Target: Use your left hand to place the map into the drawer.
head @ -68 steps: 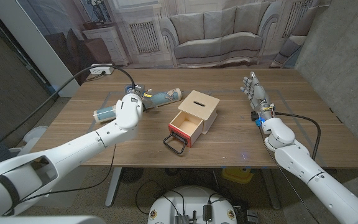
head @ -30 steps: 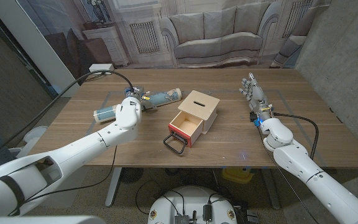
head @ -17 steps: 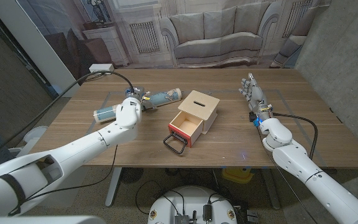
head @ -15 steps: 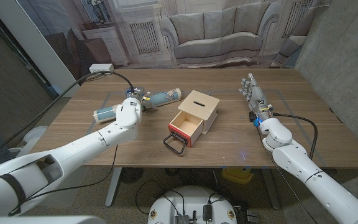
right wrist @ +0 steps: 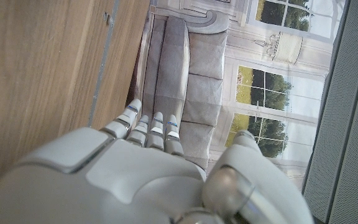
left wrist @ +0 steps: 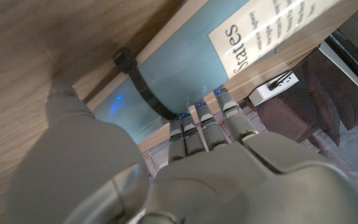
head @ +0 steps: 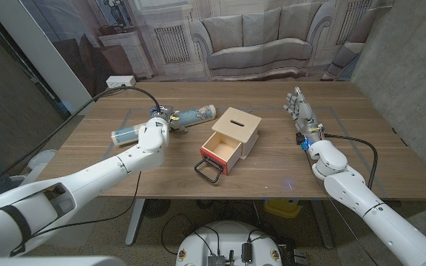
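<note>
I see the wooden table [head: 361, 159] spanning the head view, with a printed backdrop of a sofa and windows [head: 257, 37] standing behind its far edge. At the table's middle sits the small wooden drawer box [head: 237, 131], slot in its top; its drawer [head: 222, 151] is pulled out toward me, red-edged front and black wire handle [head: 208, 171] nearest the camera, interior open to above.

To the left of the box lies the map [head: 170, 123], a rolled pale-blue tube stretched at an angle across the table, one end near the box's far left corner, the other end toward the table's left side. In the left wrist view the roll [left wrist: 185, 65] carries a black band [left wrist: 143, 93] around it and a cream label reading "States" [left wrist: 272, 28].

My left hand [head: 156, 127] sits over the middle of the roll. In the left wrist view its fingers [left wrist: 199, 127] reach over the far side of the tube with the thumb on the near side; I cannot tell whether they are clamped on it. The map rests on the table, outside the drawer. A white power strip [head: 120, 81] with a black cable lies at the table's far left corner.

My right hand [head: 302, 112] hovers above the table's right side, well apart from the box, fingers straight and spread, holding nothing.
</note>
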Action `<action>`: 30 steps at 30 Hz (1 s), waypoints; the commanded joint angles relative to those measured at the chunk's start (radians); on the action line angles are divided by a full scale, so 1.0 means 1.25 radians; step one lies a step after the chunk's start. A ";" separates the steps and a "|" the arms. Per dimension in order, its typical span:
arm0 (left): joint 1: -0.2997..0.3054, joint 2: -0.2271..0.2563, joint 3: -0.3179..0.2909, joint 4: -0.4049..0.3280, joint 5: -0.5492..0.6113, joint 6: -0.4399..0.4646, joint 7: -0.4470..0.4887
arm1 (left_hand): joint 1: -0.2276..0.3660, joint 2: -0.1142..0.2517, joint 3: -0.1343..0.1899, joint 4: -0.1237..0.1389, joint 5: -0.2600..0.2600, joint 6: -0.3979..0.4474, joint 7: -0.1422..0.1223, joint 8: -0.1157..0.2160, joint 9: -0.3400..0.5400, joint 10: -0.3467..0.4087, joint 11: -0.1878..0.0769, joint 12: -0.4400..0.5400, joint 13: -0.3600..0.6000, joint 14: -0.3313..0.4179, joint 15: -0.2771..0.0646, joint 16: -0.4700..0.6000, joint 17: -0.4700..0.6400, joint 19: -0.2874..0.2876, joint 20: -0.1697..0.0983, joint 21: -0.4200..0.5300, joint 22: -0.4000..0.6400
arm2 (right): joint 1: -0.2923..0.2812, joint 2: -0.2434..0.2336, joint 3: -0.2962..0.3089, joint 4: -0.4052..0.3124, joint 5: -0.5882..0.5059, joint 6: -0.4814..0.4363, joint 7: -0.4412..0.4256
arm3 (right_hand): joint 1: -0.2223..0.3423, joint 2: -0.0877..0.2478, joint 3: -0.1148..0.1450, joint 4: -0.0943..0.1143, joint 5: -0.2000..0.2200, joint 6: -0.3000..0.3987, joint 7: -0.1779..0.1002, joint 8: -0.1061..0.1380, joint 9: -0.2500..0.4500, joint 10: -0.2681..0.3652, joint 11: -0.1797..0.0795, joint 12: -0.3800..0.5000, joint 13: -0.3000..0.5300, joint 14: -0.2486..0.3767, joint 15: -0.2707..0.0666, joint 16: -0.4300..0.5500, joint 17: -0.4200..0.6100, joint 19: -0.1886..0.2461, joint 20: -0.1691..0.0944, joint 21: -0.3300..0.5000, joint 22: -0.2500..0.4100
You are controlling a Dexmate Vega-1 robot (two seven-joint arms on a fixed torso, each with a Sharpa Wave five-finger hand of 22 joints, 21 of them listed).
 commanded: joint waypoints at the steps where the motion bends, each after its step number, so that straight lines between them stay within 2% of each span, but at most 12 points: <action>1: -0.010 -0.001 0.010 0.013 -0.022 -0.011 0.012 | 0.008 0.003 -0.002 -0.004 0.006 0.011 -0.004 0.004 0.003 0.011 0.003 0.003 0.003 0.010 -0.032 0.005 0.002 0.012 -0.002 0.007 0.003 | 0.002 -0.002 -0.003 -0.002 0.000 -0.010 -0.001 | 0.003 0.004 0.002 -0.004 -0.003 0.005 0.000 -0.002 0.001 0.002 0.003 0.000 0.001 0.004 0.001 -0.001 0.002 0.006 -0.006 -0.001 0.005; 15: -0.017 -0.014 0.014 0.038 -0.057 -0.030 0.025 | 0.025 0.015 -0.001 -0.006 0.006 0.029 -0.003 0.007 0.003 0.029 -0.001 0.006 0.003 0.030 -0.038 0.008 0.002 0.036 -0.006 0.010 0.003 | 0.007 -0.001 -0.005 0.002 0.002 -0.012 0.000 | 0.003 0.004 0.001 -0.005 -0.003 0.005 0.002 -0.002 0.001 0.002 0.003 0.000 0.001 0.004 0.002 -0.001 0.002 0.007 -0.006 -0.004 0.005; 20: -0.022 -0.016 0.019 0.040 -0.064 -0.028 0.022 | 0.045 0.025 0.002 -0.010 0.006 0.049 -0.006 0.011 0.003 0.051 -0.010 0.009 0.003 0.050 -0.044 0.010 0.002 0.068 -0.011 0.017 0.003 | 0.009 -0.001 -0.004 0.004 0.004 -0.012 0.002 | 0.003 0.005 0.001 -0.005 -0.003 0.005 0.002 -0.002 0.001 0.002 0.004 0.000 0.001 0.004 0.002 -0.001 0.002 0.008 -0.006 -0.005 0.005; 22: -0.023 -0.016 0.020 0.040 -0.068 -0.029 0.020 | 0.060 0.033 0.005 -0.014 0.005 0.056 -0.008 0.010 0.004 0.055 -0.006 0.007 0.004 0.061 -0.049 0.012 0.002 0.097 -0.020 0.025 0.004 | 0.010 -0.001 -0.004 0.006 0.004 -0.012 0.004 | 0.003 0.005 0.001 -0.006 -0.003 0.005 0.002 -0.002 0.001 0.002 0.004 0.000 0.001 0.004 0.002 -0.001 0.002 0.008 -0.006 -0.006 0.005; 24: -0.026 -0.018 0.022 0.041 -0.073 -0.028 0.016 | 0.070 0.039 0.007 -0.015 0.004 0.060 -0.009 0.010 0.004 0.059 -0.014 0.007 0.004 0.065 -0.052 0.011 0.002 0.115 -0.024 0.030 0.005 | 0.012 -0.001 -0.004 0.009 0.005 -0.010 0.008 | 0.003 0.005 0.001 -0.006 -0.003 0.005 0.001 -0.002 0.001 0.003 0.004 0.000 0.001 0.005 0.002 -0.001 0.002 0.008 -0.006 -0.006 0.005; 30: -0.032 -0.022 0.031 0.044 -0.080 -0.024 0.009 | 0.090 0.051 0.012 -0.019 0.000 0.069 -0.006 0.010 0.004 0.073 -0.003 0.007 0.004 0.083 -0.052 0.013 0.003 0.140 -0.032 0.035 0.005 | 0.013 -0.002 -0.003 0.014 0.008 -0.009 0.012 | 0.003 0.005 0.001 -0.006 -0.003 0.005 0.001 -0.002 0.001 0.002 0.003 0.000 0.002 0.006 0.002 0.000 0.002 0.008 -0.006 -0.008 0.005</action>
